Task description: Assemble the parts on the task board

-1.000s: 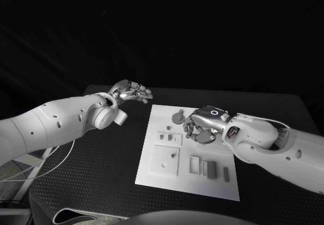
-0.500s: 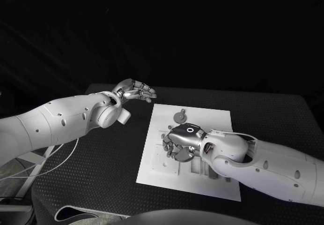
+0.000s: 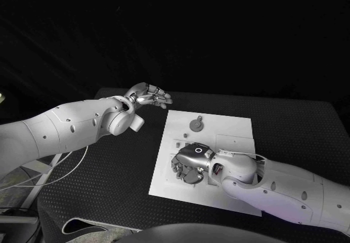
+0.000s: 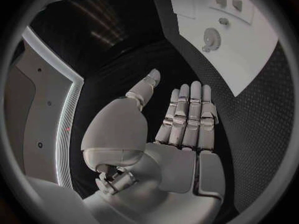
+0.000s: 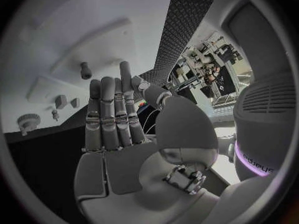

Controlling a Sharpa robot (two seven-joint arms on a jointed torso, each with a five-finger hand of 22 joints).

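Observation:
The white task board (image 3: 229,129) lies in the middle of the black table. A round grey part (image 3: 197,124) sits near its far edge, with a small part (image 3: 186,135) just nearer. My right hand (image 3: 191,163) hovers low over the board's left middle, fingers curled, holding nothing, and covers the parts beneath it. The right wrist view shows the right hand (image 5: 115,117) over the board (image 5: 56,15), with a peg (image 5: 85,69) and small square parts (image 5: 61,101) beyond its fingertips. My left hand (image 3: 149,95) is raised off the board's far left corner, open and empty.
The black table (image 3: 109,177) spreads wide to the left of the board and beyond its far edge. In the left wrist view my left hand (image 4: 181,119) points toward the board (image 4: 249,55), where the round part (image 4: 211,37) lies.
My right hand has swept from the board's far right side to its left middle, nearer the front, and now hides the parts there. The left hand stayed put.

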